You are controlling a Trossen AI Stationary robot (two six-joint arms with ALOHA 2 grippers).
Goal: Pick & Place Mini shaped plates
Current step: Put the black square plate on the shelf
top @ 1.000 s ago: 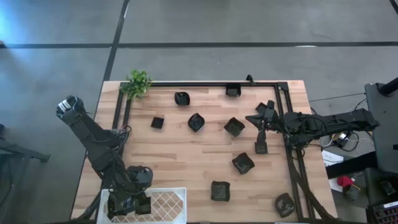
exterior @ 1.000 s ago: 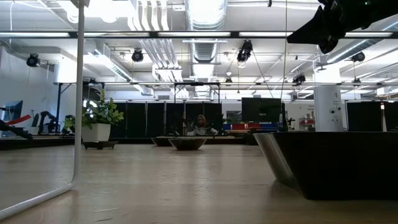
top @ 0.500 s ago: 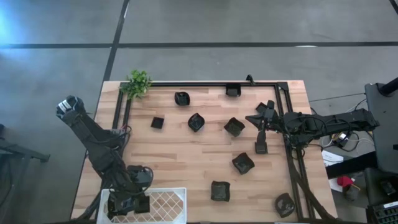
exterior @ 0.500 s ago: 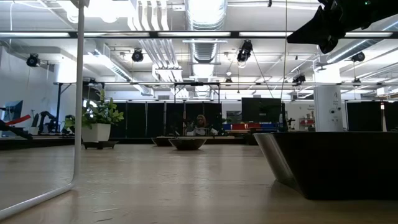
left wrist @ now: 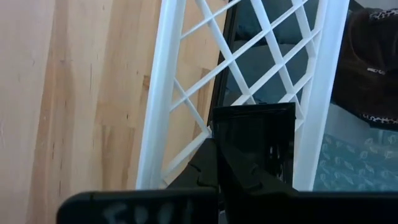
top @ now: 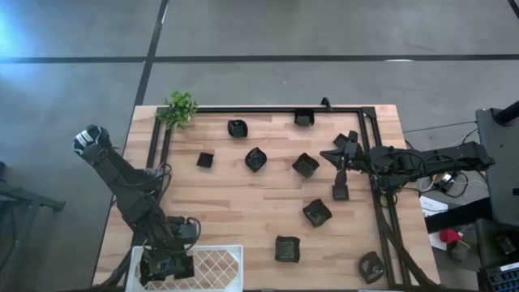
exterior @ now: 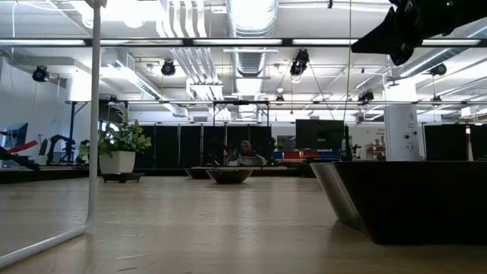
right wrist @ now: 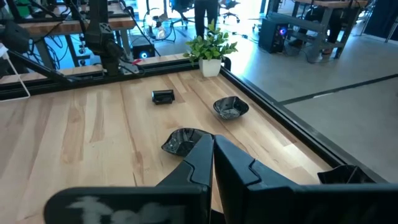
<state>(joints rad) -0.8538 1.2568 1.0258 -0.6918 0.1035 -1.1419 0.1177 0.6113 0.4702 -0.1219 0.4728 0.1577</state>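
Black dish clamped in our left gripper over the white basket.
Right gripper, fingers together, hangs among scattered dishes; plant at far corner.

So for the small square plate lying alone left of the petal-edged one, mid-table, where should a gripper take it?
The small square plate lies flat and upright on the table, clear of its neighbours. A descent from straight above seems best, one finger inside and one outside a straight rim edge, since the shallow rim is the only raised part. The left gripper, over the white basket, is nearer than the right gripper.
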